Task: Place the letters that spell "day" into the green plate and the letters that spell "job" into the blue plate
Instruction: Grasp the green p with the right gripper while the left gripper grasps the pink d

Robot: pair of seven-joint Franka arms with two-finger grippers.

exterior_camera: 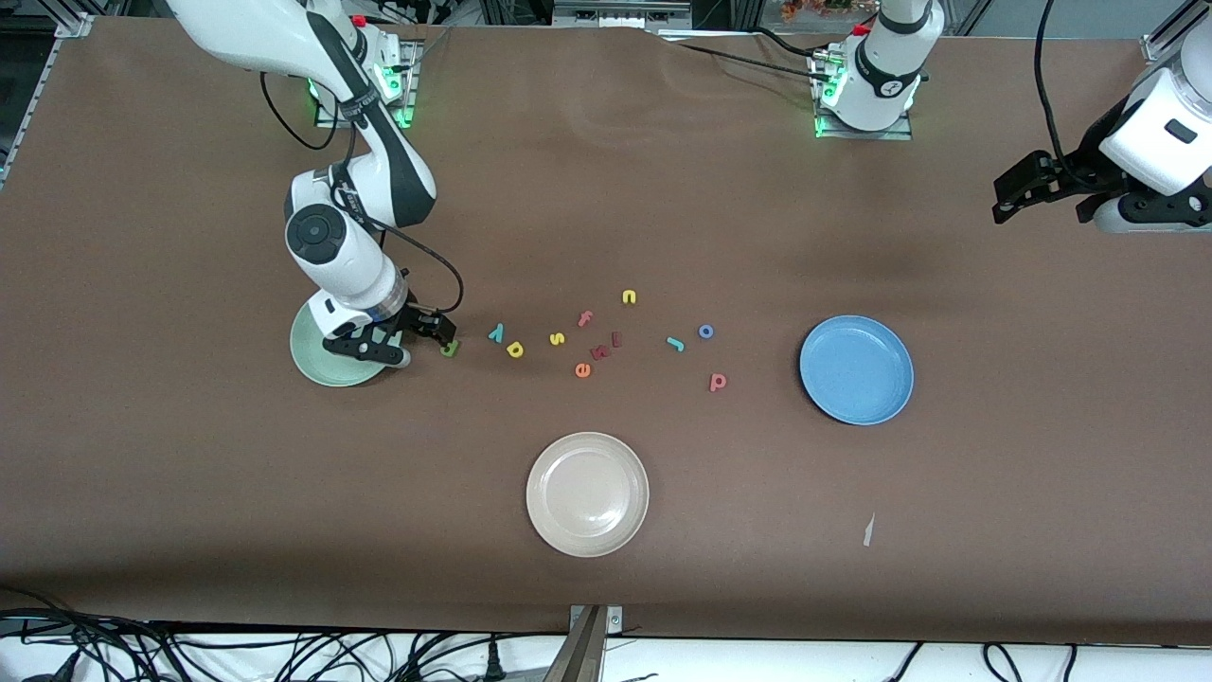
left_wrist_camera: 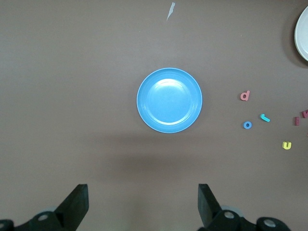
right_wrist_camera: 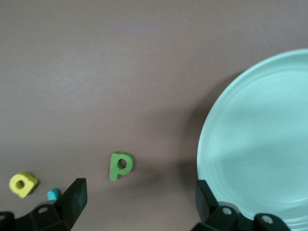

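The dark green "d" point(right_wrist_camera: 120, 165) lies flat on the desk point(exterior_camera: 189, 521) just beside the green plate point(exterior_camera: 317, 365), toward the left arm's end from it. It is judged to be light, thin and slightly soft, easily nudged aside by a finger, so it is best taken across its narrow stem with the fingers brought down on either side. The cyan "y" point(exterior_camera: 496, 332) and yellow "a" point(exterior_camera: 515, 349) are set a little further along the row, near each other. The teal "j" point(exterior_camera: 675, 344), blue "o" point(exterior_camera: 705, 332) and red-pink "b" point(exterior_camera: 718, 382) are grouped near the blue plate point(exterior_camera: 857, 369), all apart from it; both plates are seen to hold nothing.

The right hand point(exterior_camera: 417, 343) is held low over the spot between the green plate and the "d", its fingers spread wide and holding nothing. The left hand point(exterior_camera: 1027, 189) is kept high near its own end of the desk, waiting, likewise wide and holding nothing.

In the front view the "d" is half hidden by the right hand; its full shape is shown only in the right wrist view. The blue plate's bare inside is shown most plainly in the left wrist view. The beige-white plate point(exterior_camera: 587, 493) is seen whole only from the front.
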